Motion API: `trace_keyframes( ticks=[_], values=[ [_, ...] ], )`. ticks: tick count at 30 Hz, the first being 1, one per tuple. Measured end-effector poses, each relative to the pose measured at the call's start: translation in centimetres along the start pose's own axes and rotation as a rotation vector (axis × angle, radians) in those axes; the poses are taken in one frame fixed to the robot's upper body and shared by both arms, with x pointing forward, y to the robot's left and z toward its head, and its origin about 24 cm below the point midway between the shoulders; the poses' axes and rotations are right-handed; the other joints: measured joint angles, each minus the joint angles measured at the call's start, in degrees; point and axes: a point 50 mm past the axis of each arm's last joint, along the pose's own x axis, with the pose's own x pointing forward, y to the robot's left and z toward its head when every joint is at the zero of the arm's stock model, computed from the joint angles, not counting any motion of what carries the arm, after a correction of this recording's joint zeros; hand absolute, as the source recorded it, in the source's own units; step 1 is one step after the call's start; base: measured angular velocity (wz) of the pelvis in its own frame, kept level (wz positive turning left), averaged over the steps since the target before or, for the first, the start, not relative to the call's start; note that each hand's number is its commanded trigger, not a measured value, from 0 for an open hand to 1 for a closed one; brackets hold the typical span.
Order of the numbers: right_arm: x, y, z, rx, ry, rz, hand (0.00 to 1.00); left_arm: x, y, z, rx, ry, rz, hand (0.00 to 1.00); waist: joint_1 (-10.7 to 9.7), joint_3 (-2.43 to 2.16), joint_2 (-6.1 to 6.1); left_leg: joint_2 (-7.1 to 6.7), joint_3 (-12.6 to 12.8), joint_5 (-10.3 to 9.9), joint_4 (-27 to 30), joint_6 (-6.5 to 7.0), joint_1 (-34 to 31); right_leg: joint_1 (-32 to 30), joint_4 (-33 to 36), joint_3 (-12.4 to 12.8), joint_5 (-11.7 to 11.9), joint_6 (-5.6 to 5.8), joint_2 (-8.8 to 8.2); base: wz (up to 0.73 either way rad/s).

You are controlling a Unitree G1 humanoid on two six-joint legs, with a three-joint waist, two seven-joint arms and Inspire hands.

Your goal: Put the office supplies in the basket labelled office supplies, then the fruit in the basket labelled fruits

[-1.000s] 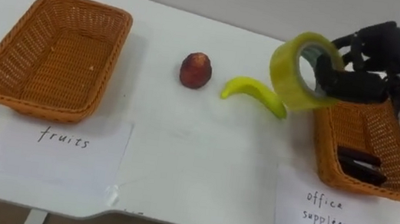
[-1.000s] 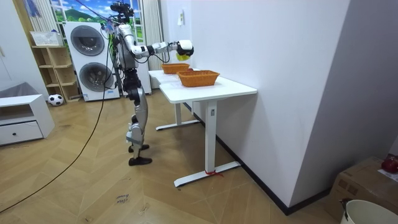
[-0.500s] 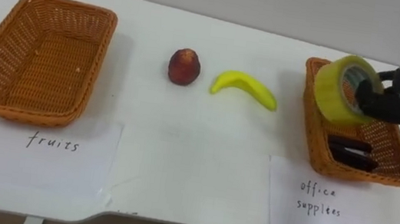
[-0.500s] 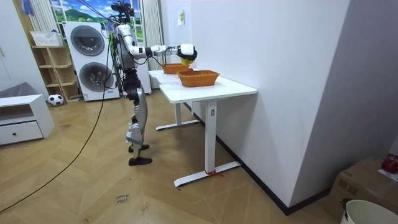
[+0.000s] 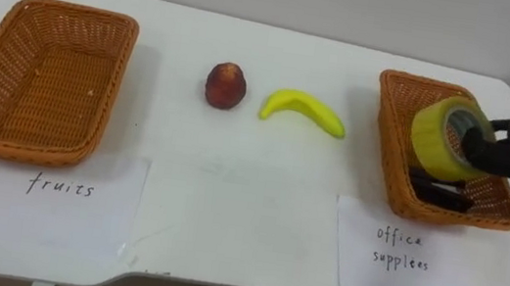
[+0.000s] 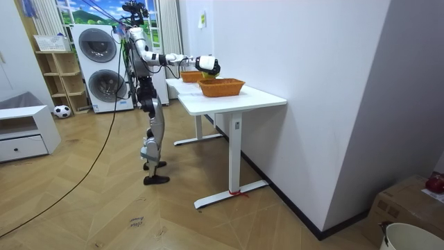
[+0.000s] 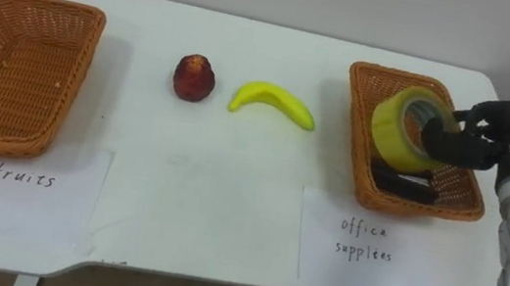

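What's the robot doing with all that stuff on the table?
The robot stands at a white table, sorting things into two baskets. Its right hand is curled round a roll of yellow tape and holds it over the office supplies basket, where some dark items already lie. The banana and a red fruit lie on the table between the baskets, not yet in the fruits basket.
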Motion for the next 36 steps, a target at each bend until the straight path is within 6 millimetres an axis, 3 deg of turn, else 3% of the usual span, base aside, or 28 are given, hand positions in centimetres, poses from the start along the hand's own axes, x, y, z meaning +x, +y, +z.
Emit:
trace_keyframes(
  ticks=[17,28,29,31,32,33,36],
  values=[
    [0.00,0.04,-0.83,-0.004,0.037,0.004,1.00,-0.02,0.04,-0.16,0.002,0.005,-0.003,0.00,-0.05,0.07,-1.21,0.05,0.30,0.00,-0.11,-0.01,-0.12,-0.19,-0.03,0.01,0.00,0.00,0.02,0.00],
    [-0.04,0.05,-0.89,-0.005,0.039,0.004,1.00,-0.01,0.05,-0.12,0.002,0.004,-0.003,0.00,-0.03,0.10,-1.12,0.07,0.32,0.00,-0.21,-0.01,-0.06,-0.15,-0.02,0.01,0.00,-0.01,0.04,0.00],
    [-0.04,0.05,-0.89,-0.005,0.039,0.004,0.87,-0.01,0.05,-0.12,0.001,0.004,-0.003,0.00,0.05,0.10,-1.12,0.07,0.33,0.00,-0.22,-0.01,-0.06,-0.14,-0.02,0.01,0.00,-0.01,0.04,0.00],
    [-0.04,0.05,-0.89,-0.005,0.039,0.004,0.46,-0.01,0.05,-0.11,0.001,0.004,-0.003,0.00,0.04,0.10,-1.11,0.07,0.36,0.00,-0.27,-0.01,-0.02,-0.12,-0.02,0.03,0.00,-0.01,0.04,0.00],
    [-0.04,0.05,-0.89,-0.007,0.039,0.004,0.11,-0.01,0.05,-0.11,0.001,0.004,-0.003,0.00,0.09,0.10,-1.11,0.07,0.40,0.00,-0.30,-0.01,0.02,-0.10,-0.02,0.06,0.00,-0.01,0.04,0.00],
    [-0.04,0.04,-0.88,-0.009,0.039,0.003,0.03,-0.01,0.05,-0.12,0.001,0.004,-0.003,0.00,0.09,0.09,-1.11,0.08,0.41,0.00,-0.32,-0.01,0.03,-0.10,-0.02,0.06,0.00,0.00,0.04,0.00],
    [-0.04,0.03,-0.81,-0.022,0.036,0.002,0.00,-0.01,0.05,-0.12,0.001,0.004,-0.004,0.00,0.15,0.09,-1.11,0.07,0.50,0.00,-0.43,-0.01,0.14,-0.07,-0.02,0.16,0.00,0.00,0.04,0.00]
  ],
)
